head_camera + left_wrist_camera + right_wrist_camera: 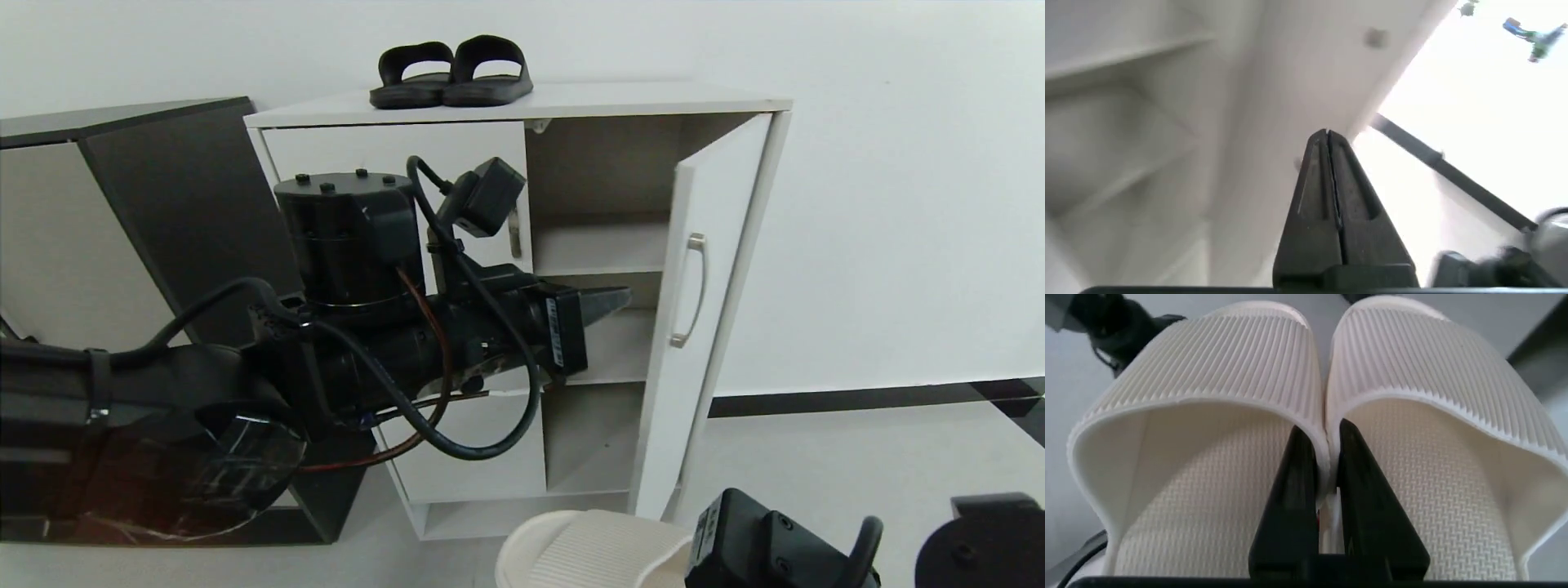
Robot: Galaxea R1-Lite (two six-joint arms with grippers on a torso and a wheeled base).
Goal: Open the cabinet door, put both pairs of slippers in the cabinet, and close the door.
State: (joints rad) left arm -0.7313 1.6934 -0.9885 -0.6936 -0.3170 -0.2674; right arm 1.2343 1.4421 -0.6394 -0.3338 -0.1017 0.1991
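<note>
The white cabinet (571,102) stands ahead with its right door (702,327) swung open, showing bare shelves (600,249). A pair of black slippers (451,75) rests on the cabinet top. My left gripper (622,298) is shut and empty, its tip at the middle shelf just inside the opening; in the left wrist view the fingers (1328,175) are pressed together near the door's inner face. My right gripper (1327,469) is shut on the touching inner edges of the white ribbed slippers (1208,400), held low in front of the cabinet (592,551).
A dark grey cabinet (180,204) stands left of the white one. White wall behind, with a black baseboard strip (865,400) at the right. Open grey floor (857,457) lies right of the door. The left door (392,155) stays shut.
</note>
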